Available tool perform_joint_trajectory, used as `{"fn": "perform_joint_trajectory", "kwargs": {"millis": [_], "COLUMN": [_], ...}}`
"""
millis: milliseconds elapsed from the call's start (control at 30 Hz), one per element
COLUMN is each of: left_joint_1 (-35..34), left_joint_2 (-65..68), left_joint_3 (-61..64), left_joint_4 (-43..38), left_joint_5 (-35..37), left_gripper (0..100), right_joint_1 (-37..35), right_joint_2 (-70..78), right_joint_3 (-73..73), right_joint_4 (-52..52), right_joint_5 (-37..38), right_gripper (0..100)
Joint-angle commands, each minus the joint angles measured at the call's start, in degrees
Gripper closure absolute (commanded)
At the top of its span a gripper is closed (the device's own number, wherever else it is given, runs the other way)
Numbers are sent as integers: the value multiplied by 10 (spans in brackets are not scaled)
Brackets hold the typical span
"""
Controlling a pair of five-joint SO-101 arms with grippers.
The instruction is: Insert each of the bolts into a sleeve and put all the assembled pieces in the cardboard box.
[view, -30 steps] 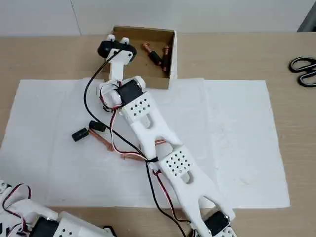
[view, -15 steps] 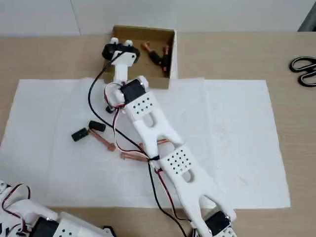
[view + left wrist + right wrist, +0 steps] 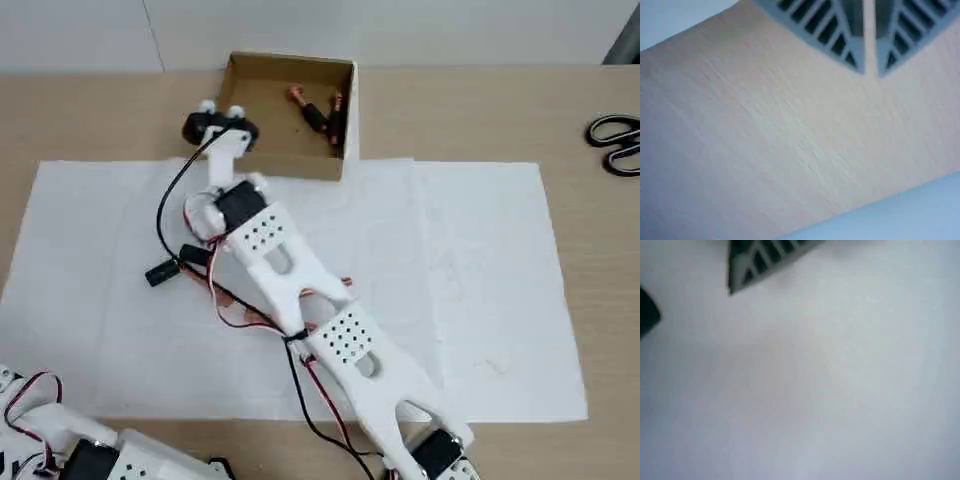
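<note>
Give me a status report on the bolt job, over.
Left gripper over table. Right gripper above the paper. Assembled pieces in cardboard box; black sleeves loose on paper. Scissors far aside.

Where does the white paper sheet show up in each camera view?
High view: the white sheet lies spread over the table, its far edge at the cardboard box.
Right wrist view: the sheet is the pale surface below the camera.
Left wrist view: bare table wood; a pale strip at the edge may be the sheet, cannot tell.
Shared landmark: the white sheet, in the high and right wrist views.
</note>
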Motion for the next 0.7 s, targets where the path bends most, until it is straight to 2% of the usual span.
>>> {"fn": "perform_joint_trajectory", "kwargs": {"millis": [0, 233, 500, 667], "left_joint_1": [4, 4, 3, 3], "left_joint_2": [-9, -9, -9, -9], "left_joint_3": [-3, -2, -2, -2], "left_joint_4": [0, 1, 1, 1], "left_joint_5": [3, 3, 3, 3], "left_gripper": [994, 994, 994, 994], "right_joint_1": [0, 2, 4, 10], "right_joint_2": [-7, 23, 49, 50], "right_joint_3": [-6, -6, -9, -9], "right_joint_4": [-22, -38, -85, -107], "right_joint_5": [-4, -2, -2, -2], "right_gripper": [634, 641, 857, 890]}}
